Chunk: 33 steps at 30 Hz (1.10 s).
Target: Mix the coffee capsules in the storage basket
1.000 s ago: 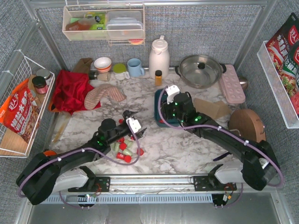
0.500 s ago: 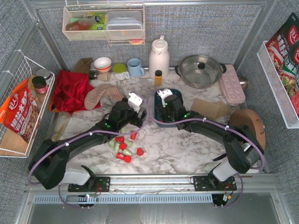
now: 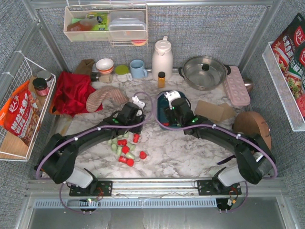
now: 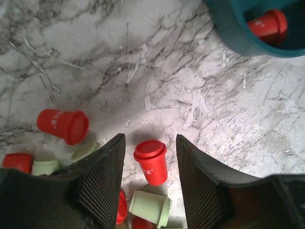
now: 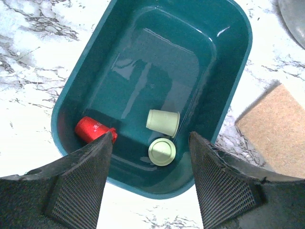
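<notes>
Lettering on red capsule (image 4: 62,126) illegible; snack bag (image 3: 19,117) shows Chinese characters.

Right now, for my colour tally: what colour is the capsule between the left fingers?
Red capsule, best in left wrist view.

Large white Chinese characters are printed on the orange bag (image 3: 19,117) at the left edge of the overhead view, but they cannot be read with certainty. White Chinese characters are also seen on the red packets (image 3: 291,45) at the upper right, partly cut off by the frame. Faint pale print is carried on the side of a red capsule (image 4: 63,126) at the left of the left wrist view, too small to be read
</notes>
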Available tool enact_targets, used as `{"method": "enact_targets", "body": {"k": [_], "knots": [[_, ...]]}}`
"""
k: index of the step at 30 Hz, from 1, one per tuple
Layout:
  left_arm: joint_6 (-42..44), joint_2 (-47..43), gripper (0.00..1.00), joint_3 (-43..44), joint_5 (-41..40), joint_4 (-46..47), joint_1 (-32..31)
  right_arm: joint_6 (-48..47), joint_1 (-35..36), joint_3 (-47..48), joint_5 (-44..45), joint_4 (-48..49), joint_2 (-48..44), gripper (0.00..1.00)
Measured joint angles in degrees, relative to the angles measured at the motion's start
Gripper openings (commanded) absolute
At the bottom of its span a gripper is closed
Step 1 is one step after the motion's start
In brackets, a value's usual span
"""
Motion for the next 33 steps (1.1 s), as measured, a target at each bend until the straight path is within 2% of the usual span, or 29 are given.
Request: {"method": "enact_targets", "body": {"k": [6, 18, 26, 32, 33], "knots": [[-2.7, 5.5, 0.61, 3.3, 1.2, -6.2, -0.2, -0.4, 0.0, -0.2, 0.9, 0.2, -0.3, 0.69], [-6.2, 4.9, 0.62, 1.6, -1.1, -10.8, -2.3, -0.7, 0.0, -0.2, 0.8, 0.2, 0.2, 0.69], [-6.8, 9.3, 0.57, 2.2, -0.5, -12.3, -3.1, -0.8, 0.0, -0.2, 0.8, 0.2, -0.2, 0.69], [-6.8, 11.7, 0.46, 3.1, -1.7, -13.0, -3.1, -0.8, 0.0, -0.2, 0.6, 0.2, -0.4, 0.69], [-6.8, 11.8, 0.41, 3.2, -2.0, -13.0, -3.1, -0.8, 0.0, -0.2, 0.6, 0.2, -0.5, 0.69]]}}
